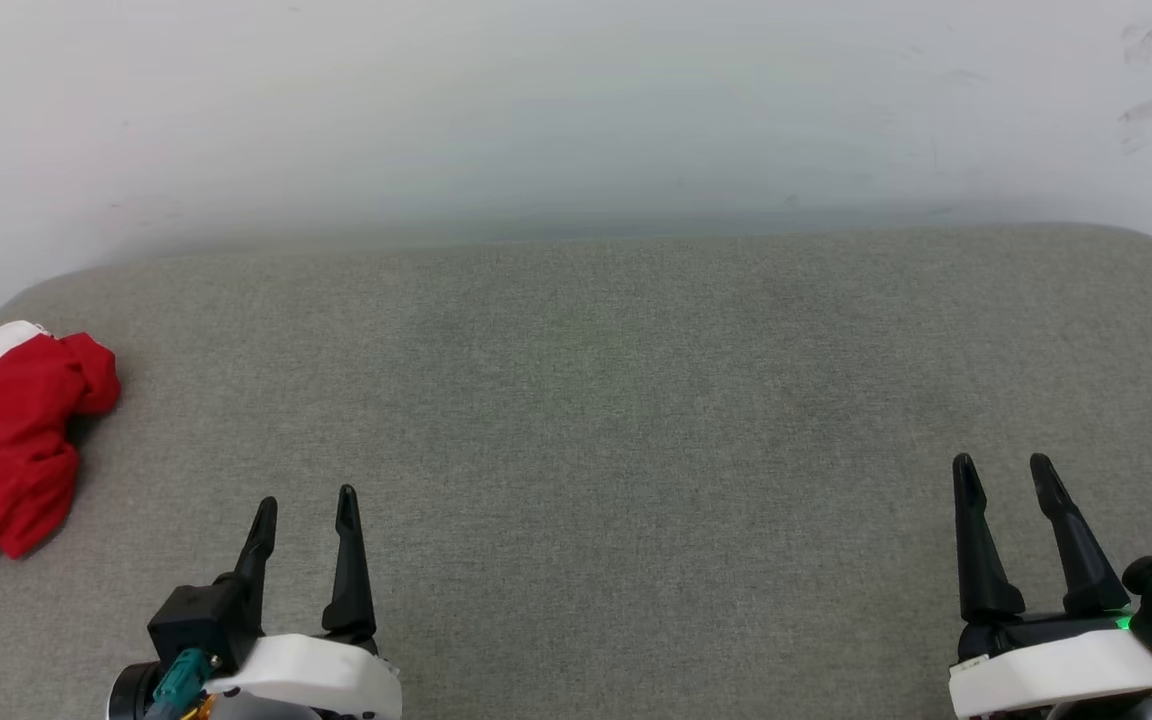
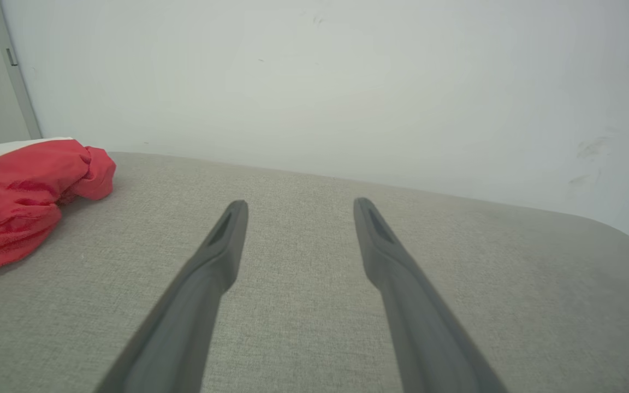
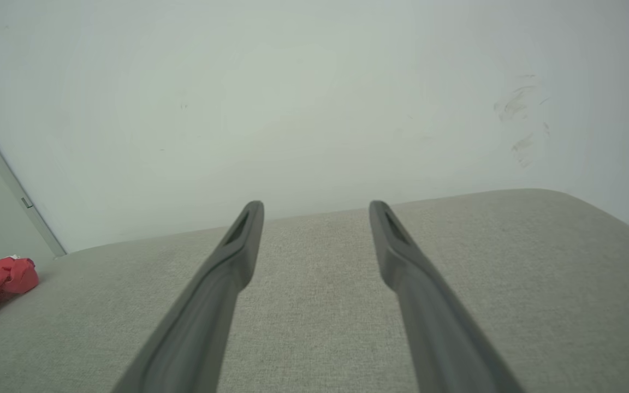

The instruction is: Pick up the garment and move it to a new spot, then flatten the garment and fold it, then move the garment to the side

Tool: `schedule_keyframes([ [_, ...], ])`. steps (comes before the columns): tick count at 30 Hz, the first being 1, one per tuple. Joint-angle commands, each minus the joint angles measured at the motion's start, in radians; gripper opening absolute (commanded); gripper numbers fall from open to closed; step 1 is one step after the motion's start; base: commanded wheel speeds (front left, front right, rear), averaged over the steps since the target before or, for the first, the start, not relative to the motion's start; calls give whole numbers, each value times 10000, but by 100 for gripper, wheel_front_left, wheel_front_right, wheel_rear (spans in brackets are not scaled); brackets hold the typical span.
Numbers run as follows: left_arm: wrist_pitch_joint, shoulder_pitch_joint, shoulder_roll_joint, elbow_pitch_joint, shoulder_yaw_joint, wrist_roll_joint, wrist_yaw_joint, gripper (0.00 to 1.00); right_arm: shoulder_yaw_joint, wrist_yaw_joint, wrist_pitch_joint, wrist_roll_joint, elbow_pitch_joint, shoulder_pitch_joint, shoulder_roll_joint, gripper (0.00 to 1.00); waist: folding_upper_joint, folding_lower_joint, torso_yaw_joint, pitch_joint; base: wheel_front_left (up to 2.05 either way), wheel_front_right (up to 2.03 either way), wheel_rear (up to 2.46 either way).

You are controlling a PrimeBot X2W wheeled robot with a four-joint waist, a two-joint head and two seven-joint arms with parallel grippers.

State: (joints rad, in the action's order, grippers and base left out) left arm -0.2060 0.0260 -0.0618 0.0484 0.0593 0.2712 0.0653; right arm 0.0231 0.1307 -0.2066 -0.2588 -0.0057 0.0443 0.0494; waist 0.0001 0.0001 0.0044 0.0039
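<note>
Red cloth with a strip of white beside it marks where my work starts. The garment [image 1: 6, 430] lies crumpled in a heap at the far left of the grey upholstered surface [image 1: 576, 400] and runs off the head view's border, so I cannot tell how much more of it there is. Bunched like this, it shows me no print.

Both arms sit at the near edge, fingers pointing toward the white wall [image 1: 576, 100]. The left gripper [image 1: 306, 500] is spread wide with nothing between its fingers. The right gripper [image 1: 1002, 465] is the same and is well apart from the shirt. The left one is nearer, but the heap lies off to its left and a little further forward. In the left wrist view it sits at the side, off the line of the fingers.

I judge this parked posture deliberate. It keeps the broad middle of the pad free for laying the shirt out, and the parted jaws are ready for a pinch.

No step of the task is done yet. Picking up comes first, and it calls for swinging the left arm outward to pinch a raised red fold rather than scrape the upholstery. The shirt may come up as one tangled clump.
</note>
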Motion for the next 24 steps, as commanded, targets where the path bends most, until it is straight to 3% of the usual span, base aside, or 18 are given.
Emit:
schedule_keyframes([
  [1, -111, 60, -4, -28, -24, -280, -17, 100, -4, 0, -93, 212, -106, 73, 17, 100, -1, -1, 7, -12, 0, 0, 0],
  [24, -550, 394, 111, 114, -151, -1849, -189, 100, -38, 0, -531, 1173, -67, 484, 14, 100, -1, -1, 53, -96, 0, 0, 0],
])
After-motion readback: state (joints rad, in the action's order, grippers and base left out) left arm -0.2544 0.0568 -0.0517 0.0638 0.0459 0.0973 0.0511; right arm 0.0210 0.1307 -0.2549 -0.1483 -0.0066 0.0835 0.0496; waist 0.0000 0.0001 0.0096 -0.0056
